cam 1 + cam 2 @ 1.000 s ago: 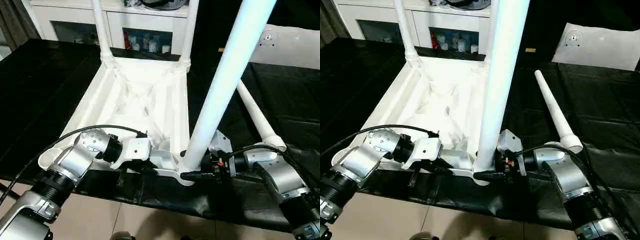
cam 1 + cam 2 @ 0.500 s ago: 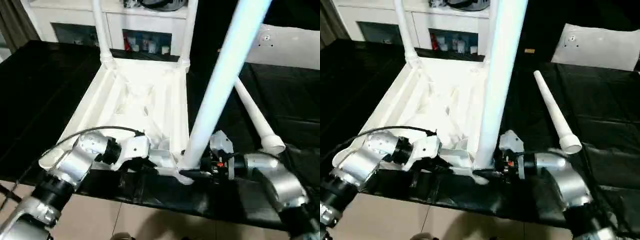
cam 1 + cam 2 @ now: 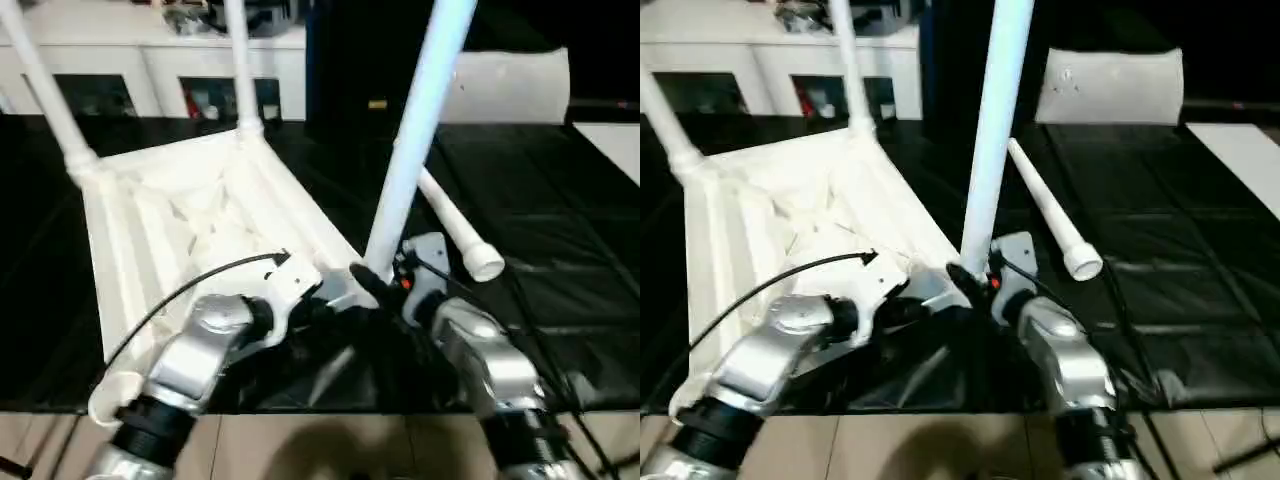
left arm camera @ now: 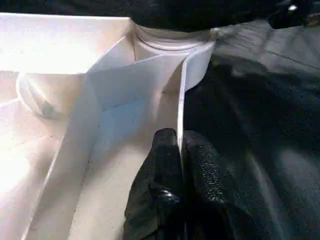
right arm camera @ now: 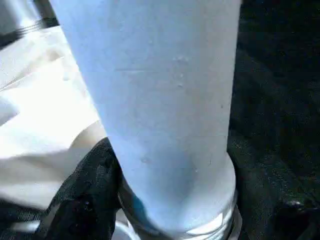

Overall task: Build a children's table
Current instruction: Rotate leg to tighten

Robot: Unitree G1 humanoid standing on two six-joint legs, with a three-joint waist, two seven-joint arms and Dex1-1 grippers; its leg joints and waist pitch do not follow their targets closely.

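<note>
Left wrist view shows the left gripper (image 4: 180, 165) pinching the thin rim of the upturned table top (image 3: 190, 215). The right gripper (image 3: 385, 285) clasps the near-corner leg (image 3: 415, 130) at its socket. A loose leg (image 3: 455, 230) lies just beside, on the black sheet (image 3: 560, 200).

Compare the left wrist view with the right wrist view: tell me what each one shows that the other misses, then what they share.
Left wrist view alone: the left gripper, its black fingers pinched shut on the thin side wall of the upturned table top.

Right wrist view alone: the near leg, thick and upright, its base in a corner socket, with a black finger of the right gripper on each side of it.

Both: white table plastic on the black cloth.
</note>
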